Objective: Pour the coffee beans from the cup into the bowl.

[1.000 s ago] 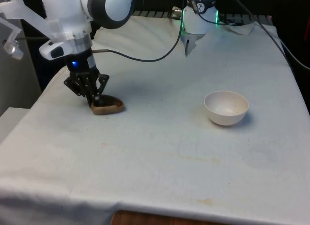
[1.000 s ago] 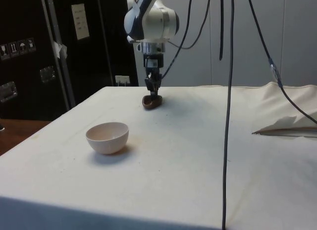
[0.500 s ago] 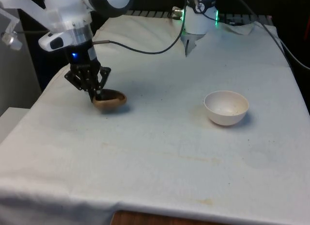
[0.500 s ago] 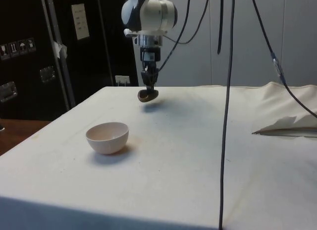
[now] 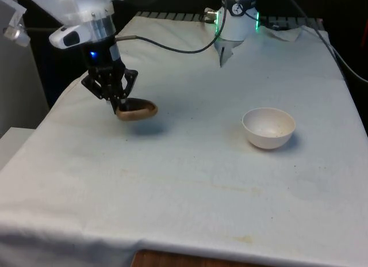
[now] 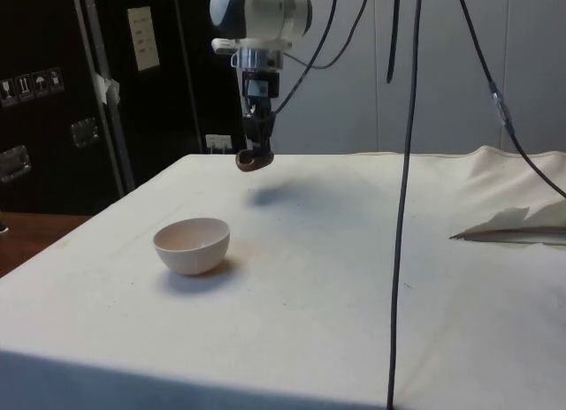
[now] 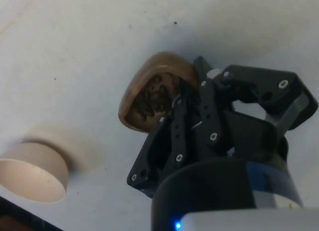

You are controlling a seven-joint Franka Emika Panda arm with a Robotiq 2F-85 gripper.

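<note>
Gripper (image 5: 122, 103), at the left of the front view, is clamped on the rim of the brown cup (image 5: 137, 110), and since a second ago it has lifted the cup off the white cloth (image 5: 190, 180); a shadow now lies on the cloth beneath it. The wrist view shows dark coffee beans (image 7: 152, 97) inside the cup, which rides roughly level. To the right in the front view, well apart from the cup, the white bowl (image 5: 268, 128) sits empty. With the lift made, carrying the cup across to the bowl looks like the next step, then tipping.
</note>
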